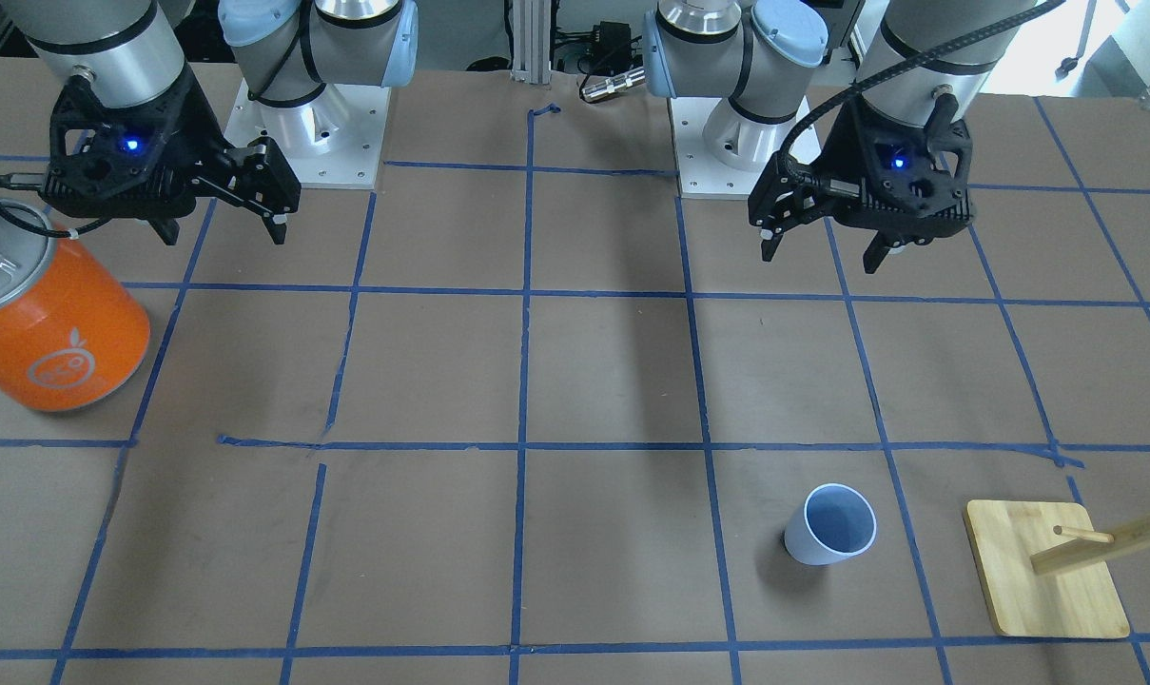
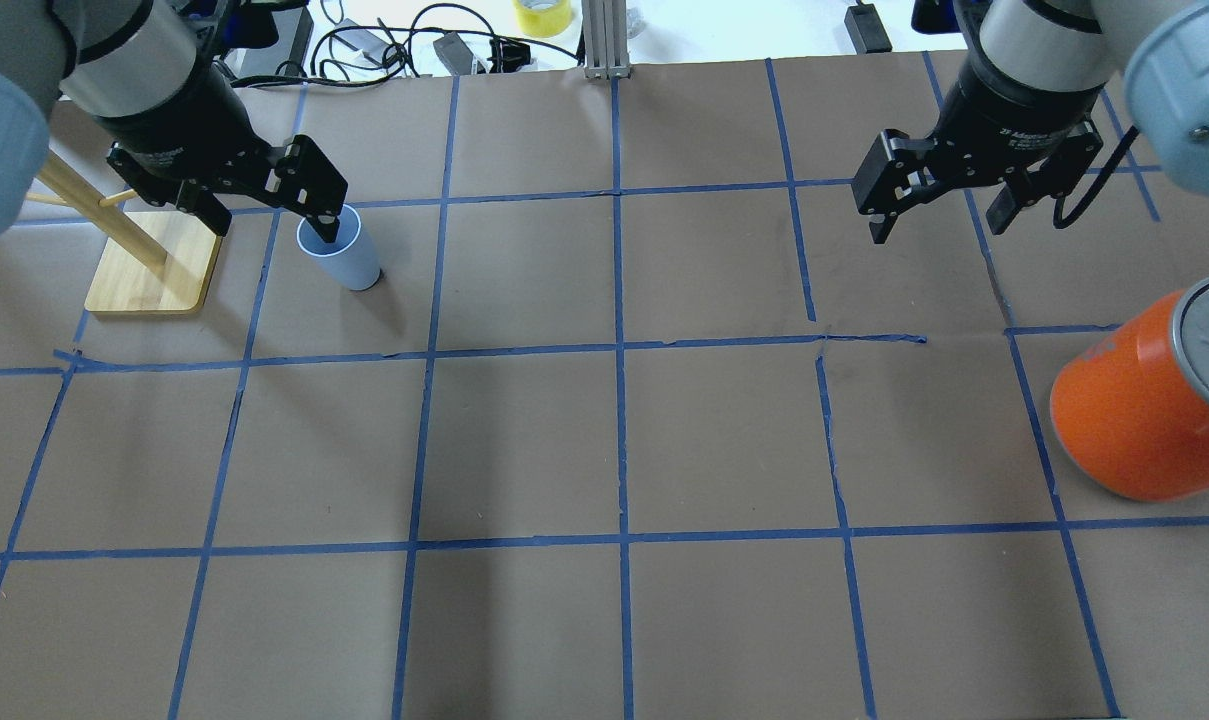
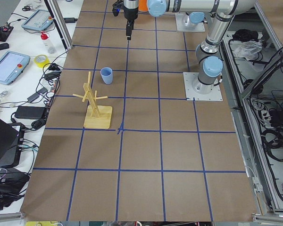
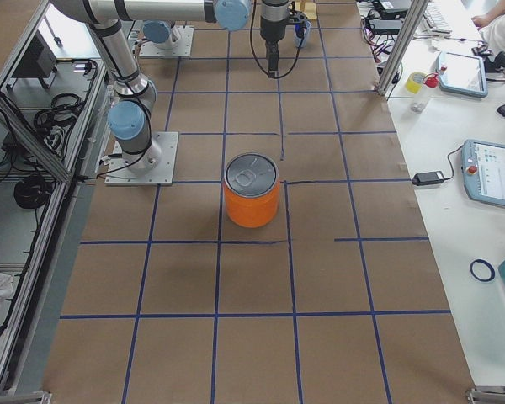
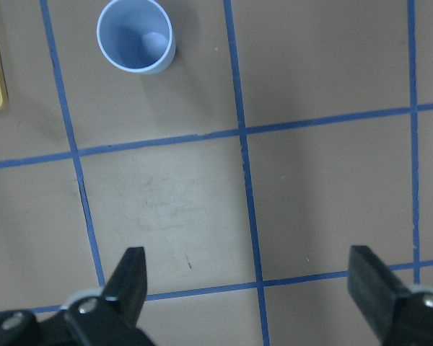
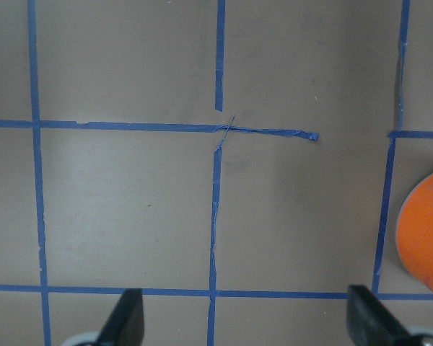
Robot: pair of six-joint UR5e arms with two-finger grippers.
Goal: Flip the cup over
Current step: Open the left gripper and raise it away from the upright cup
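Observation:
The cup (image 1: 829, 525) is a small pale blue tumbler that stands upright on the brown table, mouth up. It also shows in the overhead view (image 2: 349, 262), the exterior left view (image 3: 106, 75) and the left wrist view (image 5: 136, 36). My left gripper (image 1: 820, 257) is open and empty. It hangs well above the table, nearer the robot's base than the cup (image 2: 272, 225). Its open fingers frame bare table in the wrist view (image 5: 249, 274). My right gripper (image 1: 223, 233) is open and empty, far from the cup (image 2: 939, 228).
A big orange can (image 1: 56, 323) with a silver lid stands on the robot's right side (image 2: 1144, 410), close to the right gripper. A wooden rack with pegs on a bamboo base (image 1: 1045, 580) stands just beside the cup (image 2: 154, 265). Blue tape lines grid the table.

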